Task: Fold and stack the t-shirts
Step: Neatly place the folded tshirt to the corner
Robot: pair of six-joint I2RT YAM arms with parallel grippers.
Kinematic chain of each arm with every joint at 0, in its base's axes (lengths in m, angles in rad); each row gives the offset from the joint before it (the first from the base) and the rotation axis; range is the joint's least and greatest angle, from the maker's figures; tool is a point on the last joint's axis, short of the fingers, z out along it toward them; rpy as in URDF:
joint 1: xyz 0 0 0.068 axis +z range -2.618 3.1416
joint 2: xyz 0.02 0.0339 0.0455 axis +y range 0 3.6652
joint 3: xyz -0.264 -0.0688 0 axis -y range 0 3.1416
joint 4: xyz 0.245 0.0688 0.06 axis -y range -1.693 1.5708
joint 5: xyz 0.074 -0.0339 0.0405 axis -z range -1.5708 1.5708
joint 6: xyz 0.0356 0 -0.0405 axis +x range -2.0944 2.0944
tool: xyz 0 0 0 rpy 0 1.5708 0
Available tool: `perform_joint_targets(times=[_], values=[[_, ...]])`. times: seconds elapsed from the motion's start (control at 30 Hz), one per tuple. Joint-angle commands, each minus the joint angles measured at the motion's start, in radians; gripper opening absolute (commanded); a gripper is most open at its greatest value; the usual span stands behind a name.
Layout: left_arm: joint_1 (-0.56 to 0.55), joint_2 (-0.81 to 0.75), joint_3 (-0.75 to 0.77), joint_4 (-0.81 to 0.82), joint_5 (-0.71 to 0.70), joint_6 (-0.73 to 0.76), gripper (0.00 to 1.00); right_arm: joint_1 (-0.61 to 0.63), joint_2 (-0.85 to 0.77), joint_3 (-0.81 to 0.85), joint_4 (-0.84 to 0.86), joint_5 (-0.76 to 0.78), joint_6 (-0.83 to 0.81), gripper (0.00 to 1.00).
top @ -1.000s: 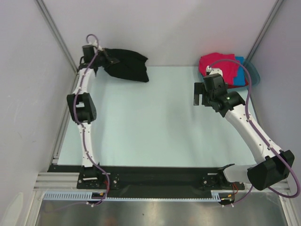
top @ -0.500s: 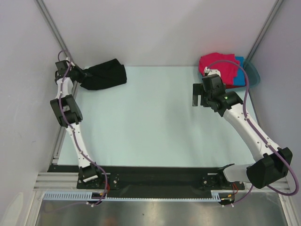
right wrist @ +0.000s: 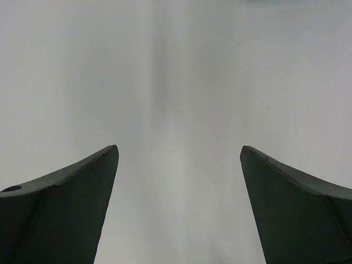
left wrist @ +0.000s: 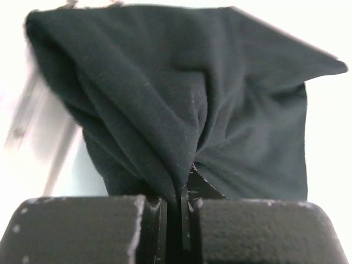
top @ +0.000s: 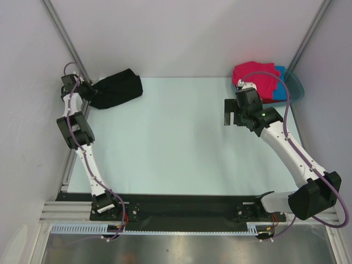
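Note:
The black t-shirt (top: 115, 88) lies bunched at the table's far left corner. My left gripper (top: 89, 89) is shut on its left edge. In the left wrist view the black t-shirt (left wrist: 192, 104) fills the frame, a fold of it pinched between the closed jaws of my left gripper (left wrist: 179, 206). A magenta-pink t-shirt (top: 254, 77) and a bright blue t-shirt (top: 280, 82) are heaped at the far right. My right gripper (top: 229, 113) hovers open left of that heap, and in its wrist view my right gripper (right wrist: 179, 151) has nothing between its fingers.
A teal plastic basin (top: 296, 88) sits under the heap in the far right corner. White walls and metal frame posts (top: 66, 41) close in the table (top: 176, 143) on the left, back and right.
My left arm has swung to the left and dragged the black t-shirt with it toward the far left corner. The right gripper has barely moved and stayed open.

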Motion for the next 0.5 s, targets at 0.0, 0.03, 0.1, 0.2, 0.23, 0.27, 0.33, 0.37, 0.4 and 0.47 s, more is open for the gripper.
perform_joint_targets(times=[0.0,0.03,0.1,0.2,0.23,0.27,0.33,0.37,0.4,0.47], values=[[-0.001,-0.12,-0.062,0.022,-0.158,0.074,0.0,-0.002,0.011,-0.001,0.039,-0.022,0.011,1.0],[-0.015,-0.14,-0.084,0.027,-0.188,0.106,0.0,-0.003,0.013,-0.001,0.04,-0.023,0.013,1.0],[-0.019,-0.18,-0.143,0.065,-0.217,0.117,0.01,-0.003,0.011,-0.004,0.042,-0.026,0.013,1.0],[-0.044,-0.188,-0.141,0.058,-0.292,0.153,0.02,-0.002,0.013,-0.009,0.043,-0.028,0.008,1.0],[-0.047,-0.186,-0.136,0.056,-0.336,0.16,0.02,-0.003,0.011,-0.009,0.043,-0.028,0.008,1.0],[-0.055,-0.186,-0.13,0.054,-0.364,0.164,0.02,-0.002,0.011,-0.011,0.042,-0.026,0.008,1.0],[-0.072,-0.192,-0.121,0.027,-0.432,0.17,0.0,-0.002,0.01,-0.014,0.042,-0.022,0.007,1.0],[-0.075,-0.197,-0.124,0.024,-0.482,0.167,0.0,-0.003,0.01,-0.015,0.043,-0.022,0.004,1.0],[-0.078,-0.201,-0.145,0.028,-0.504,0.166,0.0,-0.003,0.013,-0.014,0.043,-0.017,0.004,1.0],[-0.082,-0.211,-0.161,0.036,-0.559,0.16,0.0,-0.003,0.014,-0.014,0.045,-0.017,0.001,1.0]])
